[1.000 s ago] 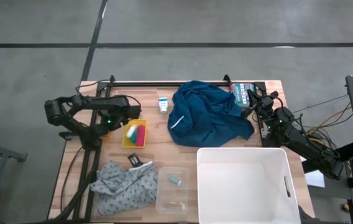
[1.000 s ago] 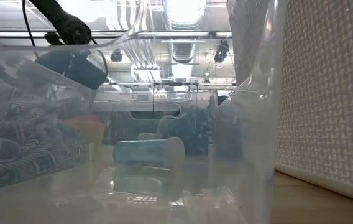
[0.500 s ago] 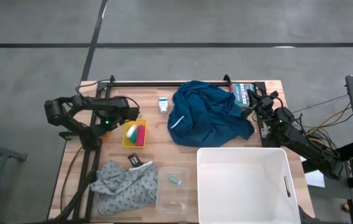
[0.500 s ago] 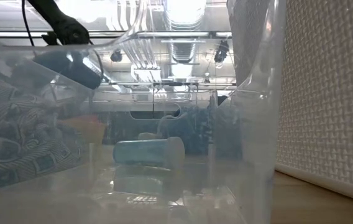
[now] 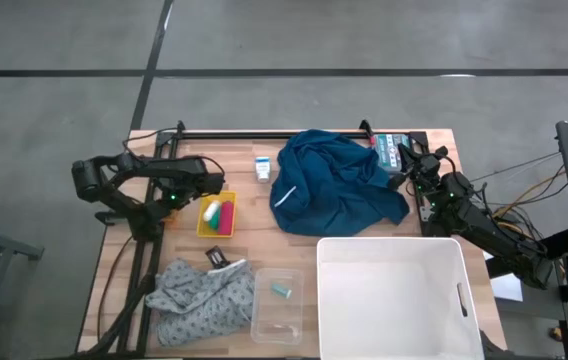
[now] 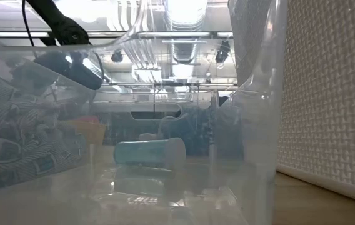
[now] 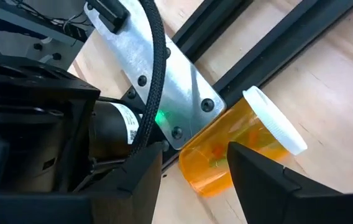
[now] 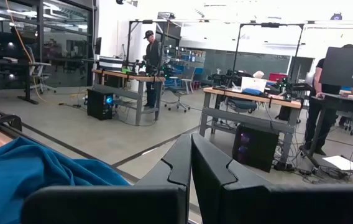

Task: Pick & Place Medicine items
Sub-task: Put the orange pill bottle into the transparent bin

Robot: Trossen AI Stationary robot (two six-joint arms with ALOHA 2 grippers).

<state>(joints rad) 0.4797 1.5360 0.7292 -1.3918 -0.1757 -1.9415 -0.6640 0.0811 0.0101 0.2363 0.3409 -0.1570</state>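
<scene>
Reaching for the orange bottle [image 7: 226,140] with the two dark fingers of the left gripper [image 7: 195,157], low over the wooden table [image 5: 244,250] at its back left corner, close by that arm's own mount. Looks like an early stage: bottle not yet gripped or carried anywhere. Cannot tell from these views which container is meant to receive it, the clear tub [image 5: 260,325] at the front or the big white bin [image 5: 324,300] beside it. Leaves the white carton [image 5: 262,168] untouched, lying just beside the blue cloth [image 5: 334,190] near the back edge. Shows the right gripper [image 8: 191,155] waiting at the back right, fingers pressed together, carrying nothing.
</scene>
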